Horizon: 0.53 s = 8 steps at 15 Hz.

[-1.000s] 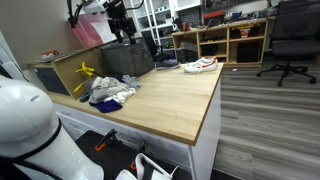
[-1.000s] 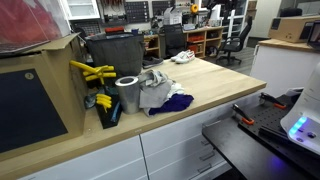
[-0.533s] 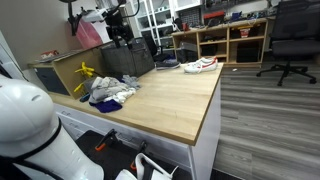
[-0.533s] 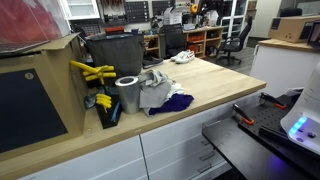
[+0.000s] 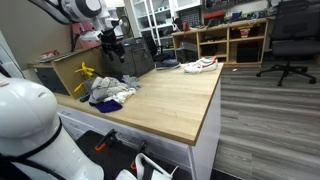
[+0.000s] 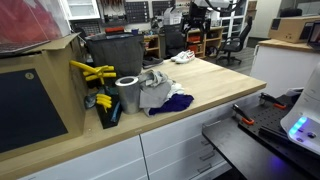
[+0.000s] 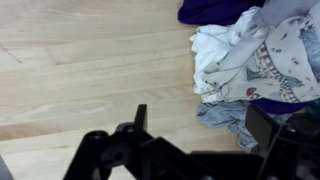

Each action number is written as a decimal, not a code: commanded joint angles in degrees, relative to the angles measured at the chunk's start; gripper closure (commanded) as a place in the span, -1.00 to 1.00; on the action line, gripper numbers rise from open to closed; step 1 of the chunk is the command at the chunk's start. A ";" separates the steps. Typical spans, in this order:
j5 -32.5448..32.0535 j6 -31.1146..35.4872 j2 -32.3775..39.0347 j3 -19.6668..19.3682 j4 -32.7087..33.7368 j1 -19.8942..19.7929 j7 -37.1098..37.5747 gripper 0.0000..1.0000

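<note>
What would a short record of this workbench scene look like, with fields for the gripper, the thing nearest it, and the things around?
gripper: open, holding nothing, in the air above the table
nearest thing: pile of clothes, white, patterned, blue and purple pieces, not touched
surface: wooden table
behind the pile: dark bin
beside the pile: grey roll, upright; yellow tools
far end: white sneaker with red trim
</note>
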 commanded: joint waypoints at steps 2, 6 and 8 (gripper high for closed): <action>4.06 1.80 5.76 0.95 1.87 2.98 0.73 -1.00; 6.53 2.25 10.62 1.82 4.58 5.51 -1.07 -1.00; 7.53 2.71 13.28 2.27 6.01 6.43 -1.42 -1.00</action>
